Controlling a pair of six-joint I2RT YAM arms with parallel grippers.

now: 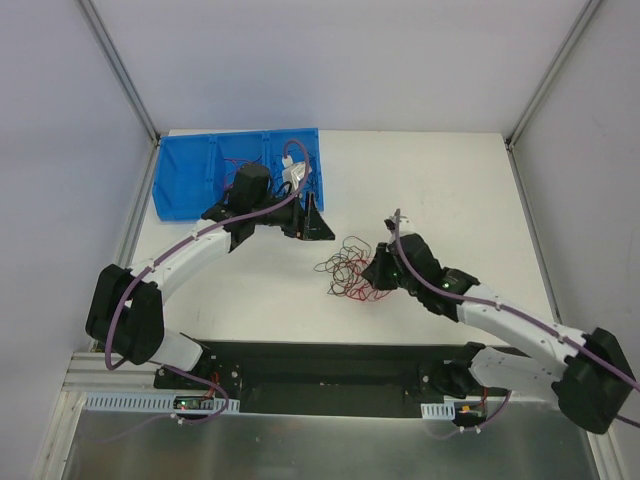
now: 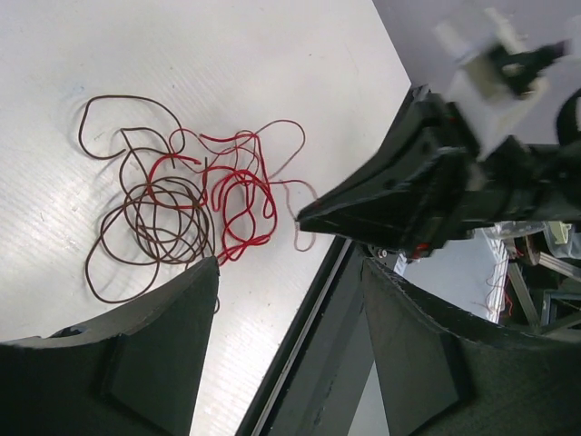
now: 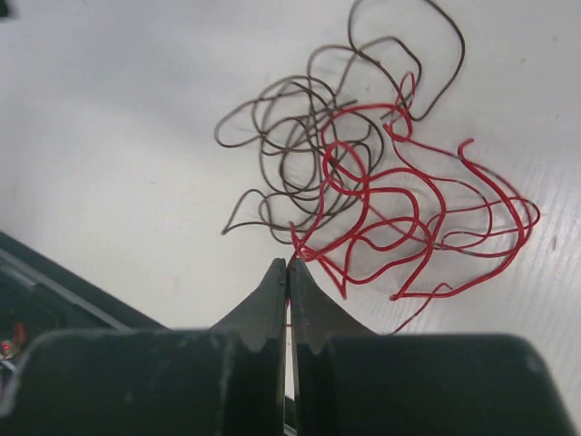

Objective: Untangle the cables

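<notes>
The cables (image 1: 348, 270) lie as a loose tangle of thin red and dark strands on the white table, between the two arms. My right gripper (image 1: 377, 272) is at the tangle's right edge. In the right wrist view the right gripper (image 3: 288, 264) is shut, with a red strand of the cables (image 3: 381, 195) pinched between its tips. My left gripper (image 1: 313, 226) hovers up and left of the tangle, apart from it. In the left wrist view its fingers (image 2: 172, 345) stand wide open with nothing between them, and the cables (image 2: 186, 204) lie beyond, met by the right gripper (image 2: 304, 216).
A blue bin (image 1: 195, 185) stands at the table's back left, just behind the left gripper. The table's dark front rail (image 1: 330, 365) runs along the near edge, between the arm bases.
</notes>
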